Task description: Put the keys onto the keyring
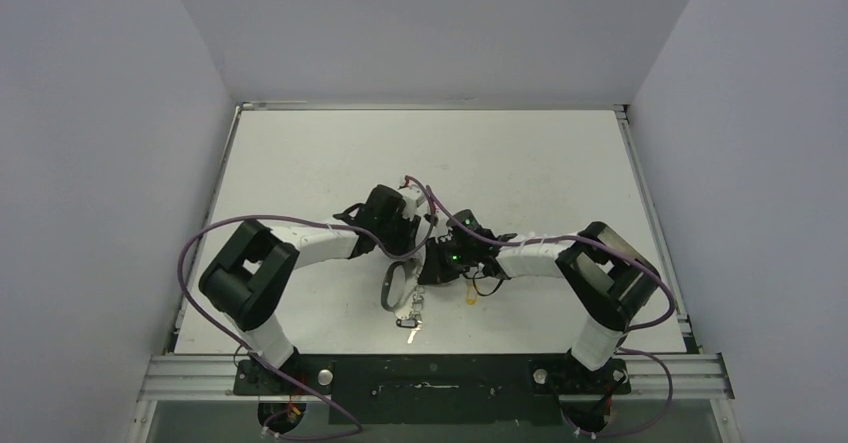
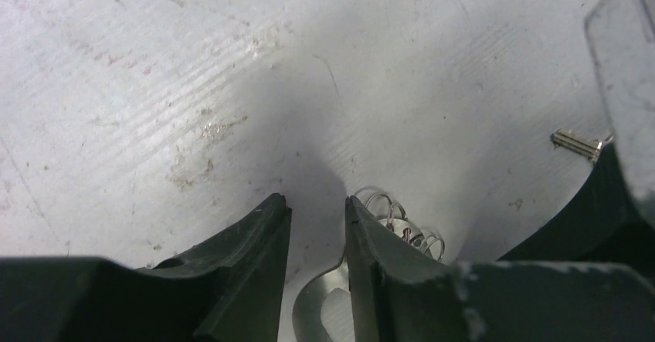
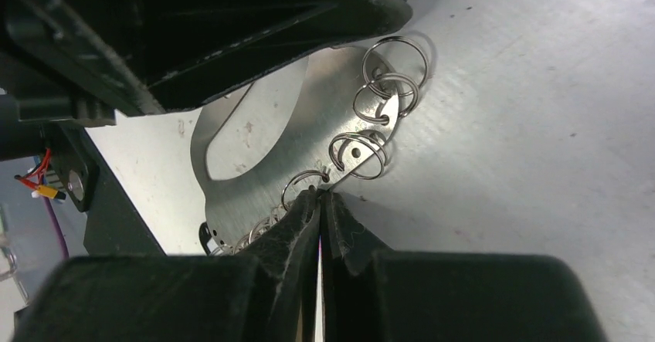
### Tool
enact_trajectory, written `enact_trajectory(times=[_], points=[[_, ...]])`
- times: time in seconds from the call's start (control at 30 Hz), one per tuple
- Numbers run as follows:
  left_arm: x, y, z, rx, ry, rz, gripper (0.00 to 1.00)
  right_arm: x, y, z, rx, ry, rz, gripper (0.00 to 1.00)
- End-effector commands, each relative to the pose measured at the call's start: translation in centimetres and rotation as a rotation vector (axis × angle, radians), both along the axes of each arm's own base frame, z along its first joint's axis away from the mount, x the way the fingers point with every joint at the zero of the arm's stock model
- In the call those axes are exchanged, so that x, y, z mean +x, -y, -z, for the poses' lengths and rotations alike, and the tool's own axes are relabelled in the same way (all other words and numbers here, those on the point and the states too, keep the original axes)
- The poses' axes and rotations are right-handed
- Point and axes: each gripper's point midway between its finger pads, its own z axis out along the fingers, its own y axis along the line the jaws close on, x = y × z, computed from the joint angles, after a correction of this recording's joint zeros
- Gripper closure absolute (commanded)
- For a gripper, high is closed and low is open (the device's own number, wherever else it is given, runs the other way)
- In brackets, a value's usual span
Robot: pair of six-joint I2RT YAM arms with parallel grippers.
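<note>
The keyring (image 1: pixel 393 285), a flat silver-grey oval loop, lies on the white table between my two arms. A silver key with a black head (image 1: pixel 411 316) lies just in front of it, and a yellow tag (image 1: pixel 471 296) lies to its right. My left gripper (image 2: pixel 317 203) is open, its fingers straddling the loop's band (image 2: pixel 324 311), with the small rings (image 2: pixel 402 222) behind the right finger. My right gripper (image 3: pixel 320 197) is shut, its tips meeting at the edge of the keyring's plate (image 3: pixel 255 133), beside one of the small rings (image 3: pixel 386 87). Whether it pinches anything is hidden.
A small silver metal piece (image 2: pixel 578 144) lies on the table beside the right arm. The two wrists (image 1: pixel 425 238) crowd together at mid-table. Grey walls enclose the table on three sides, and the metal rail (image 1: pixel 430 373) with the arm bases runs along the near edge.
</note>
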Motion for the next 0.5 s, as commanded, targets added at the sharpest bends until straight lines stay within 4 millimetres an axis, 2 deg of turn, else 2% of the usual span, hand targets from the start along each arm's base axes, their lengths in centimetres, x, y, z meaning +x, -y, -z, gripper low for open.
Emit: enact_trajectory(times=[0.0, 0.17, 0.33, 0.47], points=[[-0.8, -1.2, -1.1, -0.011, 0.022, -0.040, 0.66, -1.2, -1.0, -0.8, 0.038, 0.039, -0.052, 0.99], [-2.7, -1.0, -2.9, -0.153, 0.013, -0.087, 0.65, -1.2, -0.3, -1.9, 0.027, 0.078, -0.044, 0.98], [-4.8, -0.1, -4.5, -0.346, 0.027, -0.083, 0.66, -0.1, 1.2, -3.9, -0.021, 0.168, -0.020, 0.95], [-5.4, 0.5, -5.5, -0.460, 0.069, -0.058, 0.65, 1.2, 2.4, -5.1, -0.027, 0.205, 0.023, 0.91]])
